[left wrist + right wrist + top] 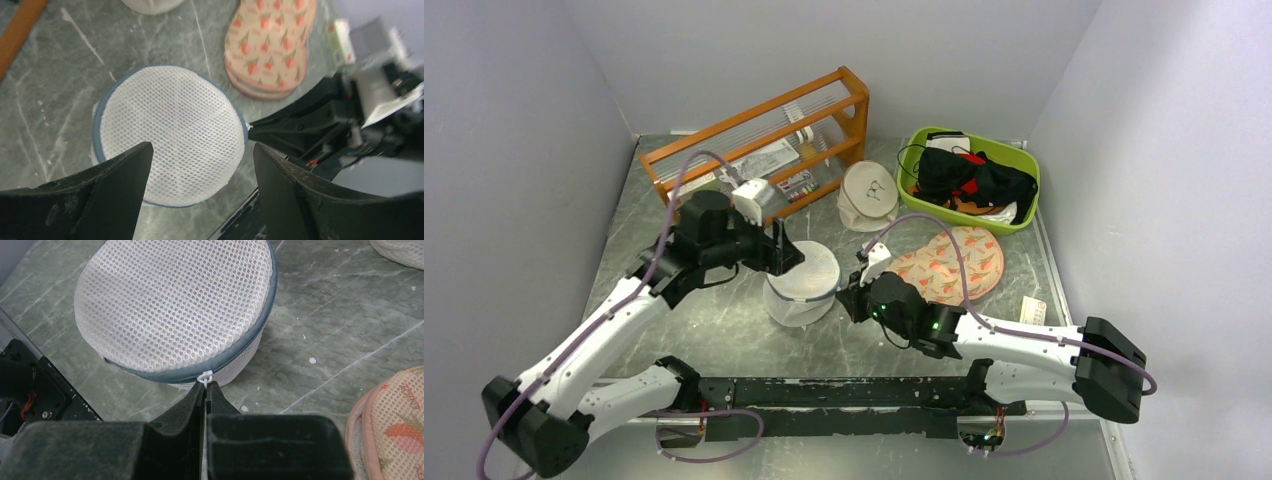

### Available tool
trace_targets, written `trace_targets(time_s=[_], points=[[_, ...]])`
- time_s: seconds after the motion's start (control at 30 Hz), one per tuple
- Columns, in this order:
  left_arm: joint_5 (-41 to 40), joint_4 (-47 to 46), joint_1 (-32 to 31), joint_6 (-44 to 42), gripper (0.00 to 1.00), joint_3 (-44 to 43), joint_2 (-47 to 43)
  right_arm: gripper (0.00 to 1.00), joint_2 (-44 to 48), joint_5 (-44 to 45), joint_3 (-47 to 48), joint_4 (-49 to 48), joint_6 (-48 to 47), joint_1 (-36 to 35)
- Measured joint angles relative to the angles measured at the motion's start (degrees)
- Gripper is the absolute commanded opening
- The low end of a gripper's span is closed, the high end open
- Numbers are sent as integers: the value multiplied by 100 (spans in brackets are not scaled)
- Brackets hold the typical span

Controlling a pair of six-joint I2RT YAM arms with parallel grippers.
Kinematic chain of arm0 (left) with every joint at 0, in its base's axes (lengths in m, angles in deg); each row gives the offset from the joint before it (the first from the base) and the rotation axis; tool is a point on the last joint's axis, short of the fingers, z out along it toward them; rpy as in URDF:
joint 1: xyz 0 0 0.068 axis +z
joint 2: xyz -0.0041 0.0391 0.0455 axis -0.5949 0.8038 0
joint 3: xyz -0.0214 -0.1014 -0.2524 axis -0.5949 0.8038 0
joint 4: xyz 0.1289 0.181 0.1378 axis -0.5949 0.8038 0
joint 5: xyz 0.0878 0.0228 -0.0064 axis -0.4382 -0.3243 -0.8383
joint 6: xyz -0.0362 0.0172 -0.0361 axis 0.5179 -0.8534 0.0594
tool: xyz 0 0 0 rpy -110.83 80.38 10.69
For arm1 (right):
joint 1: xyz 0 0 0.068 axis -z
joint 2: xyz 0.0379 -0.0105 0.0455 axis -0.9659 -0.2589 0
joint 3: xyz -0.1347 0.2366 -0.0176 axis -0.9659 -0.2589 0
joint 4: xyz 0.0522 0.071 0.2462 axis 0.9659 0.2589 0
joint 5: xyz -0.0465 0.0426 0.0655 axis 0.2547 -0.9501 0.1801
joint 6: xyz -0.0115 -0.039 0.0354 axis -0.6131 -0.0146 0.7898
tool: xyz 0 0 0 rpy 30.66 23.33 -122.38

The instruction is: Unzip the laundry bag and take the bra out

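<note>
A round white mesh laundry bag (802, 282), zipped shut, sits between both arms. The right gripper (206, 386) is clenched on the white zip pull (205, 375) at the bag's rim, and the left gripper (200, 165) is spread wide above the bag. Unzipping is the step in hand: next, drag the pull round the rim. The bra is unseen.

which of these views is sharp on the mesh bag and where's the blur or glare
Top external view: even, soft light, faint shadows, no harsh glare. Left wrist view: laundry bag mesh sharp, right arm blurred, left gripper dark and soft. Right wrist view: mesh and zip pull crisp, right gripper a dark near blur.
</note>
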Motion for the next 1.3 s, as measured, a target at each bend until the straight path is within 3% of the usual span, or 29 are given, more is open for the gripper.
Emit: trace_targets(time_s=[0.23, 0.43, 0.7, 1.1, 1.2, 1.3], points=[[-7, -413, -1172, -1349, 81, 175, 780, 0, -59, -131, 24, -68, 72, 42], [-494, -719, -2000, -2109, 66, 352, 1182, 0, -87, -262, 59, -96, 122, 68], [-1193, -754, -2087, -2406, 43, 376, 1622, 0, 2, -391, 39, -153, 201, 74], [-1307, -741, -2159, -2514, 11, 398, 1576, 0, -105, -326, -68, -356, 269, 157], [-1403, -745, -2157, -2514, 8, 420, 1456, 0, -105, -459, -68, -365, 275, 468], [-1502, -817, -2155, -2514, 7, 439, 1335, 0, -153, -1110, -85, -501, 356, 1305]])
